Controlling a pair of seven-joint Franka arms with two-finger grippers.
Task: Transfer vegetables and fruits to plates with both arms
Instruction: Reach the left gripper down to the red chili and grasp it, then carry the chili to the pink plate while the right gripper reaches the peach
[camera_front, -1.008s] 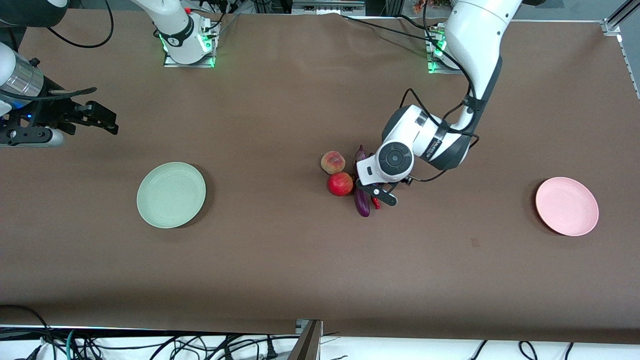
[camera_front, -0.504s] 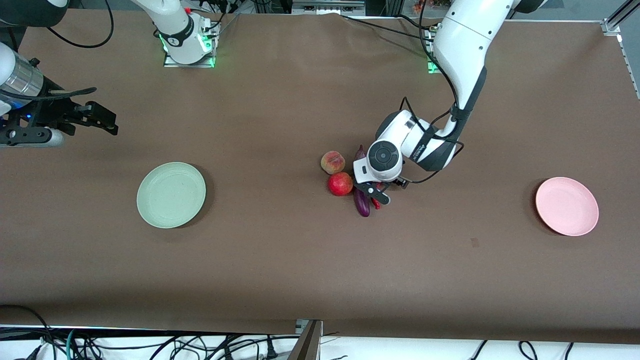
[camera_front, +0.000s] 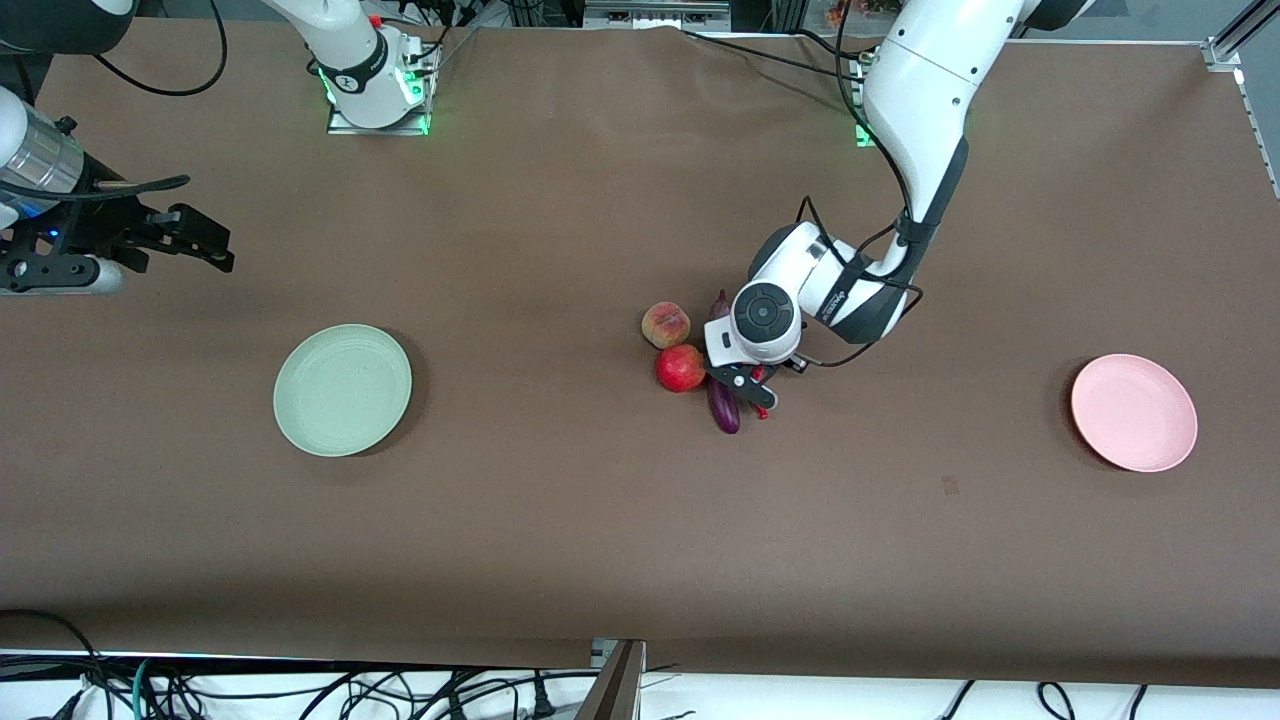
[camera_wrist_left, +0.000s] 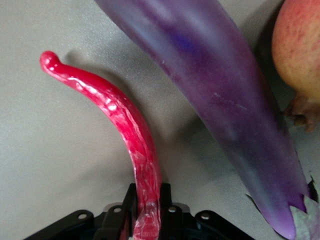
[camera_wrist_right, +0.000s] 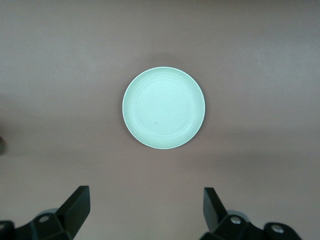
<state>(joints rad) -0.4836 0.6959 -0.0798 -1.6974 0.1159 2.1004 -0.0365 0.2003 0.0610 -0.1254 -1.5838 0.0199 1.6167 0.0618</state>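
From the front I see my right gripper (camera_front: 205, 243) at upper left, spread wide and empty, green plate (camera_front: 342, 390) below. Mid-frame, my left gripper (camera_front: 752, 388) hides the chili (camera_wrist_left: 129, 134); its wrist view shows it pinched, beside the eggplant (camera_front: 722, 404).

In the front view the left gripper (camera_front: 745, 385) covers most of the red chili pepper (camera_front: 762, 408) and the eggplant's (camera_front: 724, 408) middle. In the left wrist view, the pomegranate (camera_wrist_left: 300, 45) and eggplant are cut off, and the chili's stem end is hidden.
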